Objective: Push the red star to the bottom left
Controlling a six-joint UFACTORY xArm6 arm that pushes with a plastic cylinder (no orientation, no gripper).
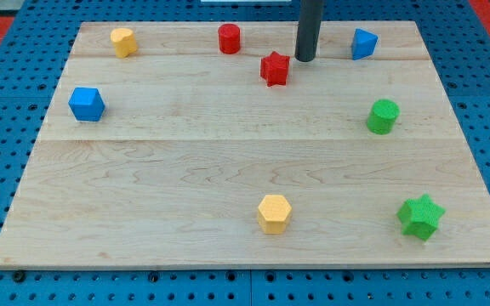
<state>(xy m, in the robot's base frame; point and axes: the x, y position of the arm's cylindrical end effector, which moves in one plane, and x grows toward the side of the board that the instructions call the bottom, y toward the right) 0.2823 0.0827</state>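
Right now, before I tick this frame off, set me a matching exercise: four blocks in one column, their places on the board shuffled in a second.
Blocks:
1. red star
2. green star
3. blue cube
4. yellow hexagon

Places:
A. view's bottom right corner
B. bottom edge, near the middle
C. top, just left of my tip
D. view's left side

Pairs: 1-C, 2-A, 3-D, 4-B

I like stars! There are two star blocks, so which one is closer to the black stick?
The red star, near the view's top: my tip sits just to its right. The green star is far off at the bottom right.
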